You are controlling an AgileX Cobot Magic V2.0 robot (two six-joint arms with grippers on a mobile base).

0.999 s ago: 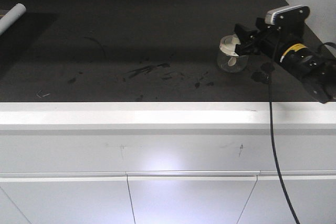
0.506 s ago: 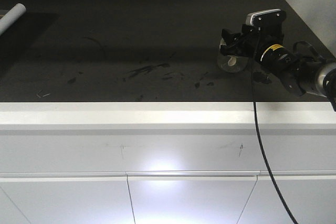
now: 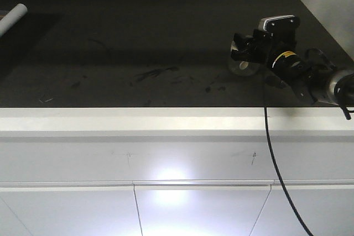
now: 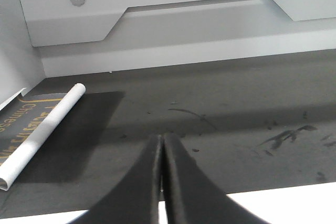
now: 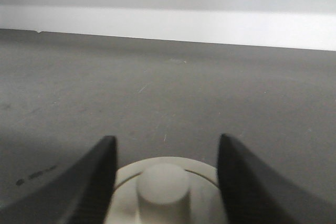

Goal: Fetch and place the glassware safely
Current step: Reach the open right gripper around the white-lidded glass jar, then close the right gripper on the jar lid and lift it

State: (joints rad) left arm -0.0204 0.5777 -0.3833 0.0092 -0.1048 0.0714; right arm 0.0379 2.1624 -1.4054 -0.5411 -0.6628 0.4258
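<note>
Only the right wrist view shows the knob point(image 5: 164, 183) atop the jar point(image 5: 126, 203).

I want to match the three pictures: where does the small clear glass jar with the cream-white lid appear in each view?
Exterior front-facing: the small clear glass jar with cream-white lid, right of centre, partly hidden.
Left wrist: not in it.
Right wrist: bottom centre, only its lid shows.
Shared landmark: the dark countertop, in all three.

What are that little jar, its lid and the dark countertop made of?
Jar: clear see-through body, probably glass. Lid: opaque matte cream with a knob, perhaps ceramic or plastic; unclear. Countertop: matte black, scuffed with marks; material uncertain.
</note>
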